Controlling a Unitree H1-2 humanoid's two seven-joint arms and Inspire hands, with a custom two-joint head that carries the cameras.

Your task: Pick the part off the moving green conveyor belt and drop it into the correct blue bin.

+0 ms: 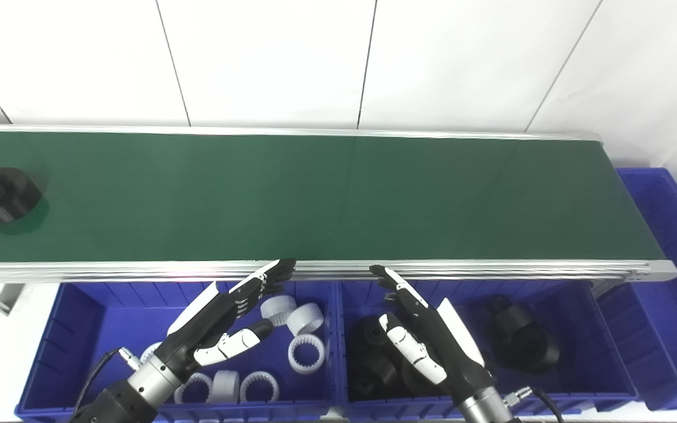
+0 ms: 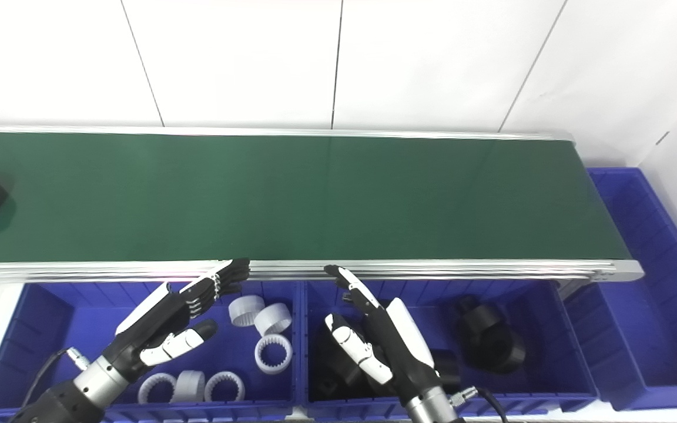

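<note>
Both the left hand [image 1: 230, 320] and the right hand [image 1: 426, 329] are hovering open and empty while the black part [image 1: 2, 195], likely rigid, chunky and best grasped around its body, is riding the belt [image 1: 338, 200] far to the left hand's left.

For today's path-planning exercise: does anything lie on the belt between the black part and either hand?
Nothing visible does. The black part sits alone at the belt's far left end; bare green surface runs from it to the left hand and right hand, both open above the bins.
</note>
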